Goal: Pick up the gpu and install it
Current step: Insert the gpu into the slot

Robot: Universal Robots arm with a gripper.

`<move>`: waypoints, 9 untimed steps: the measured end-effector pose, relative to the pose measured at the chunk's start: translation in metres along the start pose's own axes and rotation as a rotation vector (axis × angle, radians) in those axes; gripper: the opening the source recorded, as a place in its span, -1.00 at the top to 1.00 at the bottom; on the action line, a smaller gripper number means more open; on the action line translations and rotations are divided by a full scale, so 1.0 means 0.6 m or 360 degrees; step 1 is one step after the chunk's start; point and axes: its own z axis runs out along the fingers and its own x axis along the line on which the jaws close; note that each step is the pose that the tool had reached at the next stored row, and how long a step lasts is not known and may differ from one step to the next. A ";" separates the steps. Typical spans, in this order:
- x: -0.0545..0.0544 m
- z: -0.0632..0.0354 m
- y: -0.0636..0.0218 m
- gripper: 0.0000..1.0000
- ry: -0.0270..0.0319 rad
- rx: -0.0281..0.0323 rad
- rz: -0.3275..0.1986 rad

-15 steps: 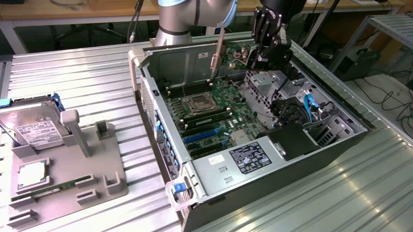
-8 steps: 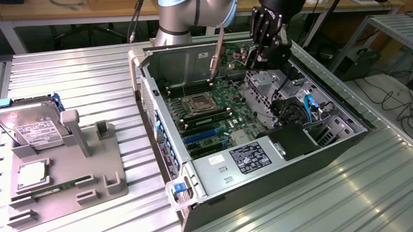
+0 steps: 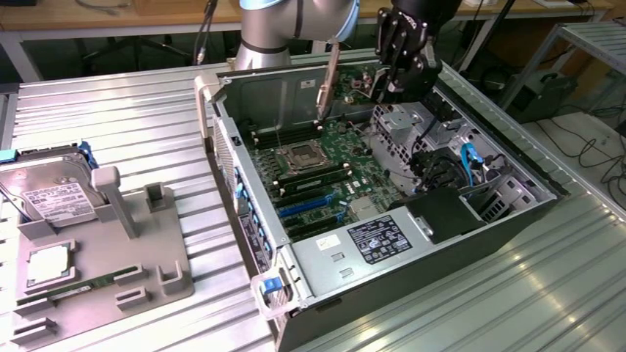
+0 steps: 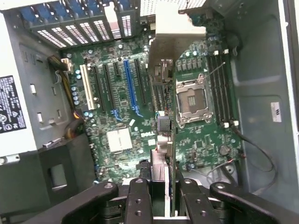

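While we hover above the motherboard [image 4: 205, 140]: gripper [image 4: 163, 198] clamped on the gpu [image 4: 164, 135], edge down.
Done: pickup.
Left: gpu not yet slotted.

gpu [image 4: 162, 93] gripped edge hidden, hand [image 4: 164, 189] cropped

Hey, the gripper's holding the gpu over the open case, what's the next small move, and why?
Probably a small sideways shift toward the long blue slot. The gripper is shut on the gpu, which hangs edge-on above the motherboard. It is parallel to that slot but appears nearer the CPU socket.
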 end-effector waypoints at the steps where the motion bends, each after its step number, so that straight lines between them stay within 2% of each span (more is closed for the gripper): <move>1: 0.000 0.000 0.000 0.44 -0.00074 -0.00023 -0.0015; 3: 0.000 0.000 0.000 0.44 -0.00138 -0.00079 -0.0085; 6: 0.000 0.000 0.001 0.44 -0.00136 -0.00140 -0.0175; 9: 0.001 0.001 0.004 0.44 -0.00156 -0.00156 -0.0197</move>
